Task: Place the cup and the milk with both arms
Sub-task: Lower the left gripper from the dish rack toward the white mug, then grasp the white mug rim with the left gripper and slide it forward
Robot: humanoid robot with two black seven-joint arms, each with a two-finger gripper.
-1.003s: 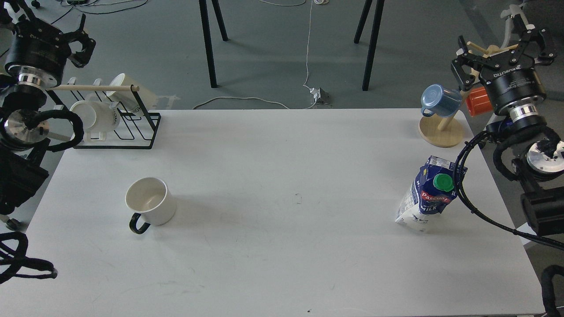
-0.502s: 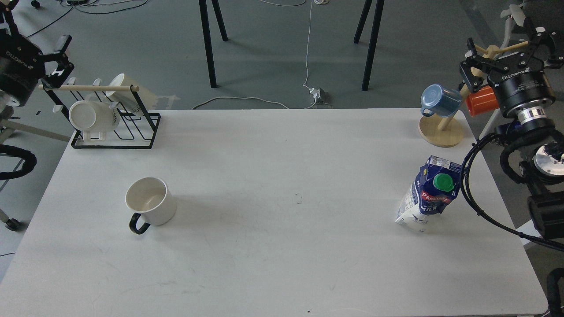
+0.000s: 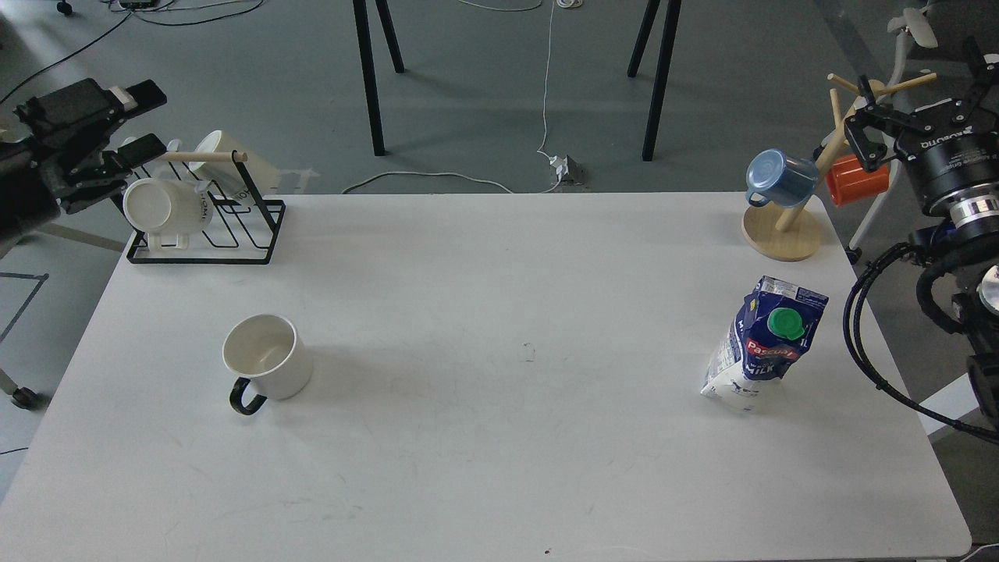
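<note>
- Cup [image 3: 267, 361] and milk carton [image 3: 761, 343] both stand upright on the white table [image 3: 499, 437], well apart: the cup front-left with its dark handle [image 3: 245, 396] pointing toward me, the carton on the right side with its green cap [image 3: 783, 323] up and facing me.
- Left gripper [image 3: 134, 119] hovers off the table's far-left corner, just beside the wire rack [image 3: 204, 226] that holds other white cups; its two fingers are spread with a clear gap and nothing between them.
- Right gripper [image 3: 925, 90] sits beyond the right edge near the wooden mug tree [image 3: 783, 232] with its blue mug [image 3: 779, 178] and orange mug [image 3: 857, 179]; its fingers look spread and empty, though one is partly cut off by the view's edge.
- Neither arm is near its object, so the step in hand looks like the reach: left arm to the cup, while the right arm stays back from the carton.
- To do it well, the left arm should swing clear of the rack and its wooden bar before descending, then close across the cup's wall or rim, away from the handle.
- The right arm should steer away from the mug tree pegs and take the carton on its flat sides, below the slanted top; it seems to lean slightly, so a gentle, square approach should avoid tipping it.
</note>
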